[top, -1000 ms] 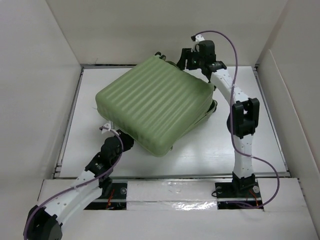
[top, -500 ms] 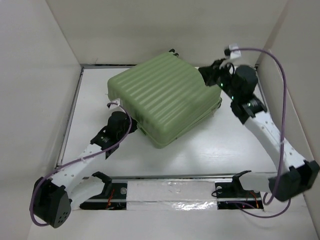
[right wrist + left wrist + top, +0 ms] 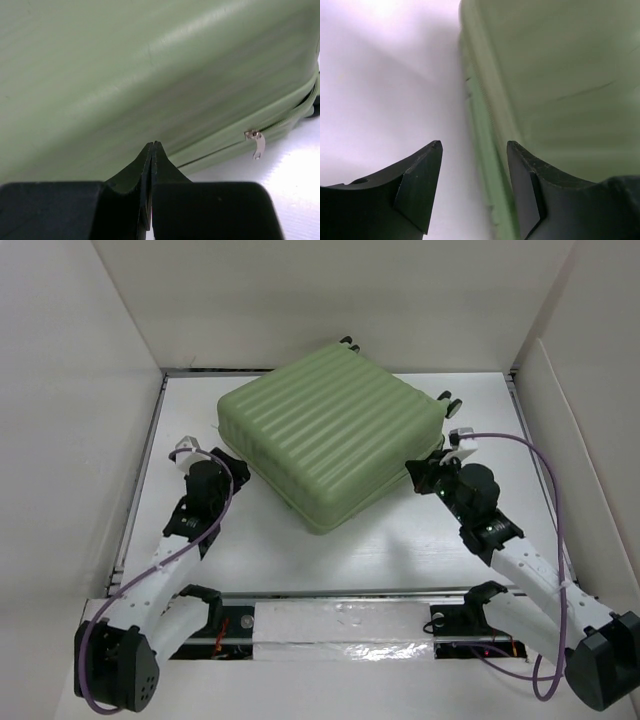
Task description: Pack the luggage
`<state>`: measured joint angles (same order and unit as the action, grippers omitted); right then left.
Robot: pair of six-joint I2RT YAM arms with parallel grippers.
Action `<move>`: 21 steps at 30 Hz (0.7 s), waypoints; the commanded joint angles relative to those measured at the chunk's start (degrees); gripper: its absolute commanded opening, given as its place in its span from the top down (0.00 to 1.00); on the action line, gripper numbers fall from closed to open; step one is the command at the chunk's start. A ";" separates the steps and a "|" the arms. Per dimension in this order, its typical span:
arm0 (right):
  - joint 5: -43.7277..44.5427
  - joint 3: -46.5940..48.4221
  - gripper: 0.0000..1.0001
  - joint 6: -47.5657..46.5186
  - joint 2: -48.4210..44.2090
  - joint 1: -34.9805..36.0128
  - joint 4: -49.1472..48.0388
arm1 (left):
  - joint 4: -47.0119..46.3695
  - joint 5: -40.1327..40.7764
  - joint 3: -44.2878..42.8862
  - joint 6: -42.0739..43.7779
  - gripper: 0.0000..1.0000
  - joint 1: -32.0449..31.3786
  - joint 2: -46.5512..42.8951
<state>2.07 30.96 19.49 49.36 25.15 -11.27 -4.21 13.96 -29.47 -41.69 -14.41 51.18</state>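
Note:
The luggage [image 3: 330,435] is a pale green ribbed hard-shell suitcase. It lies flat and closed, set at an angle on the white table [image 3: 400,550]. Its black wheels [image 3: 449,400] show at the far and right corners. My left gripper [image 3: 220,465] is at its left side, open and holding nothing. In the left wrist view the shell's edge [image 3: 485,150] runs past my right finger, between the open left gripper's [image 3: 474,145] tips. My right gripper [image 3: 413,472] is shut and empty, its tips at the luggage's near right side [image 3: 150,75]. The right gripper [image 3: 152,144] points at the shell just above the zipper seam, whose metal pull [image 3: 258,144] hangs to the right.
White walls [image 3: 90,390] box in the table on the left, back and right. A metal rail [image 3: 340,592] runs along the near edge by the arm bases. Purple cables [image 3: 530,455] loop off both arms.
My right arm has swung from the luggage's far corner round to its near right side and its gripper has shut. My left gripper pulled back left and opened. The luggage shifted right.

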 commanded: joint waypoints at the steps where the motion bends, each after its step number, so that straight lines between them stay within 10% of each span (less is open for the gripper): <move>1: 1.36 -2.04 1.00 0.46 -0.49 -0.80 -1.56 | -7.66 -4.54 -8.44 -1.38 0.49 0.79 5.31; 7: 3.21 -3.19 1.00 0.38 -2.34 -1.50 -1.66 | -6.69 -6.75 -23.42 0.46 0.46 -2.80 20.45; 12: 4.08 -4.85 1.00 -0.06 -5.15 -2.12 -0.06 | -15.00 1.24 -14.32 1.18 0.36 -3.34 8.28; 17: 3.56 -6.70 0.98 -0.24 -6.12 -3.96 -0.78 | -13.73 1.00 -10.25 -1.79 0.28 5.58 11.29; 21: 7.16 -6.61 1.00 1.52 -5.60 -6.07 2.38 | -27.27 -15.86 -8.24 -13.40 0.40 17.39 21.04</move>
<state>5.89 24.34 19.99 43.86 20.58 -9.28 -20.75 8.47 -39.97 -46.83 -2.24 66.41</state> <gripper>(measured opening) 0.010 0.612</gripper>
